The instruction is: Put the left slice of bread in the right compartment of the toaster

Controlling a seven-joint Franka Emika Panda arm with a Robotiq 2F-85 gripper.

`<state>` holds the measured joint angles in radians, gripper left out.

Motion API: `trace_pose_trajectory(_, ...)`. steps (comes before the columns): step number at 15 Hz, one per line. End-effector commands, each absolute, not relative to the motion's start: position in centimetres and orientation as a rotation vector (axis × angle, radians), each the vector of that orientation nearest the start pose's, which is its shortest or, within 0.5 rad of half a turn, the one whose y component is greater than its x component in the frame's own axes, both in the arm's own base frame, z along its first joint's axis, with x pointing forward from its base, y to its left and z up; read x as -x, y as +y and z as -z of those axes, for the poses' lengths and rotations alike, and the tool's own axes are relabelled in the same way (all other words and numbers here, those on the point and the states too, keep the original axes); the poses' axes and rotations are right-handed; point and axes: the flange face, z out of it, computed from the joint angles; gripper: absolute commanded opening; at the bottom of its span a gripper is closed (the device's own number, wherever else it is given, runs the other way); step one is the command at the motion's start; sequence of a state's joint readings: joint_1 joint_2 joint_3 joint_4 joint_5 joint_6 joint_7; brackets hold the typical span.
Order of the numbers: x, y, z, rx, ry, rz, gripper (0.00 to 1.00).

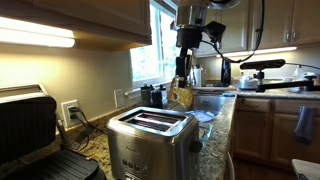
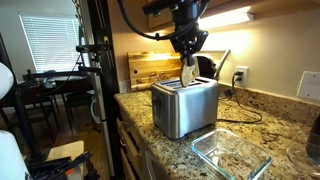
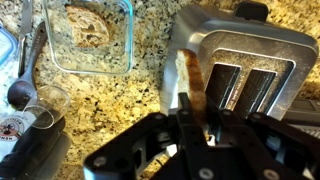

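Note:
My gripper (image 1: pixel 183 78) is shut on the slice of bread (image 1: pixel 181 96), a tan-golden slice hanging upright from the fingers just above the far end of the brushed steel toaster (image 1: pixel 150 140). In an exterior view the bread (image 2: pixel 188 72) hangs over the toaster's top (image 2: pixel 185 105), near its slots. In the wrist view the bread (image 3: pixel 187 80) sticks out from between the fingers (image 3: pixel 186 112), beside the toaster's two long slots (image 3: pixel 250 85). Both slots look empty.
A black contact grill (image 1: pixel 35 135) stands open beside the toaster. A clear glass dish (image 2: pixel 232 155) lies on the granite counter; it also shows in the wrist view (image 3: pixel 92 35) with another bread slice in it. A spoon (image 3: pixel 25 75) and a jar lie nearby.

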<state>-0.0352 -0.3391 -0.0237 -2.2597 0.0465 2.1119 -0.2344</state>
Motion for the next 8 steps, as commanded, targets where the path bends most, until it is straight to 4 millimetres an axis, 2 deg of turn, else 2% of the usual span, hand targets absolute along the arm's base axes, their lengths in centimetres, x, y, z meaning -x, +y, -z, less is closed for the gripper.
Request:
trace_pose_trajectory(1, -46.4, -1.5, -52.55, 3.108, -0.235, 0.337, 0.07)
trace_pose_trajectory(8, -46.72, -0.83, -52.37, 3.104, -0.239, 0.327, 0.07)
